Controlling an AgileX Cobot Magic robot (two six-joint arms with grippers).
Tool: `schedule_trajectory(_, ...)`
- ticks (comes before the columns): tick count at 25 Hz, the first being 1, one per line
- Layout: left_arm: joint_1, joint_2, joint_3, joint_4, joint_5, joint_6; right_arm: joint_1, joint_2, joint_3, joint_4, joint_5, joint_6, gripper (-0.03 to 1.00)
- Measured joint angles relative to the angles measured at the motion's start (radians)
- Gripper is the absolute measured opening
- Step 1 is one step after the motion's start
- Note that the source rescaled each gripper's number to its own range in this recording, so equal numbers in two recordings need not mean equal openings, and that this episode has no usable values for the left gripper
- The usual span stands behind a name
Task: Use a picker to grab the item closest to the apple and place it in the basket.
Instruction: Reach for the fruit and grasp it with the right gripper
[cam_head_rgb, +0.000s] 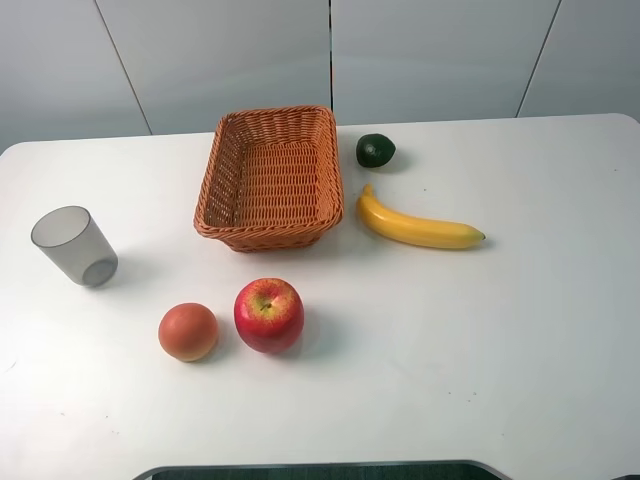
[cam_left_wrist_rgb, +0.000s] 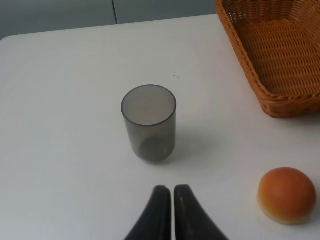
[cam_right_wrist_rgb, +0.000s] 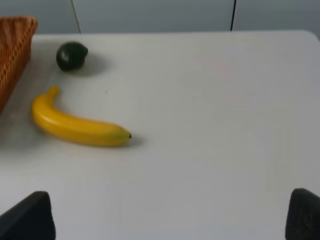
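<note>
Orange (cam_head_rgb: 188, 331) on desk (cam_head_rgb: 500, 350), lower left of exterior frame, just beside apple (cam_head_rgb: 268, 315). Basket (cam_head_rgb: 265, 236) upper centre. Left claw (cam_left_wrist_rgb: 172, 192) pinched narrow, gripping nothing, near grey cup (cam_left_wrist_rgb: 149, 122). Right claw (cam_right_wrist_rgb: 165, 215) spread wide, banana (cam_right_wrist_rgb: 75, 126) ahead.

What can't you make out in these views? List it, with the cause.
Exterior high: neither gripper shows; both lie outside the frame.
Left wrist: left gripper cut off by the frame edge; apple out of view.
Right wrist: right gripper only as two corner tips; basket cropped; dark green fruit blurred, kind unclear.
</note>
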Motion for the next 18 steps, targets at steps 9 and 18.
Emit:
schedule_trajectory(9,0.0,0.0,0.0,0.0,0.0,0.0,0.0,0.404,-0.161,0.062,0.099,0.11,1.0)
schedule_trajectory(18,0.0,0.0,0.0,0.0,0.0,0.0,0.196,0.761,-0.257,0.108,0.064,-0.086,1.0)
